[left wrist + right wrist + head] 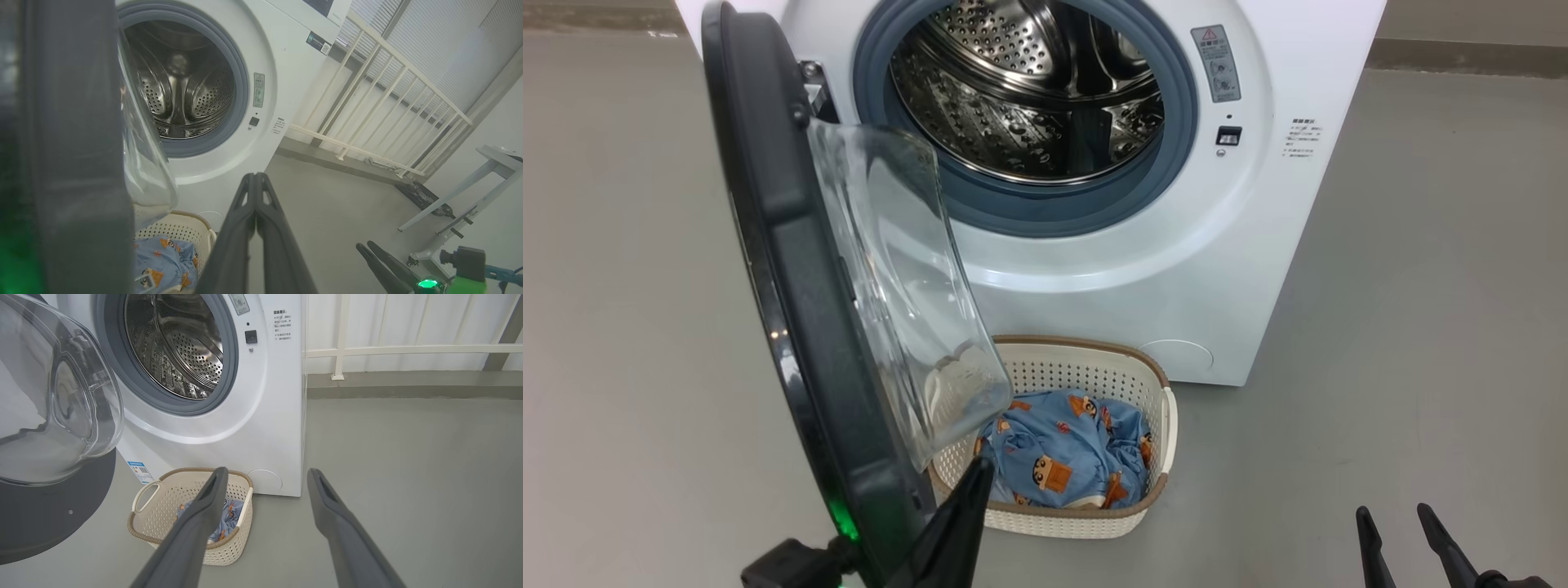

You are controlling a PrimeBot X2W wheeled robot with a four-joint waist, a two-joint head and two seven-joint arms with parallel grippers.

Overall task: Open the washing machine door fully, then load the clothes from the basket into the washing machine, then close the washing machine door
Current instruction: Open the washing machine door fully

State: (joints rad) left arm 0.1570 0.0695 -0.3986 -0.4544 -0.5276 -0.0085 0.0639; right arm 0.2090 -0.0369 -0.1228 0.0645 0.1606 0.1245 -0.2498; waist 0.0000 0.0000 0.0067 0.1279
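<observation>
At the washing machine (1258, 204), the door (792, 269) is swung out, apparently pressed by the pinched-shut left gripper (978, 469); the right gripper (1393, 513) is spread, empty. Fuller opening is needed; the clothes (1066, 453) are heaped in the basket (1086, 523).

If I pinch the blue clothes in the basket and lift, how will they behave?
The clothes lie crumpled in soft folds, so they will probably hang floppy from a pinch. The fabric looks thin, so likely light. They are bunched together in the basket, so one grab may drag up a second piece.
</observation>
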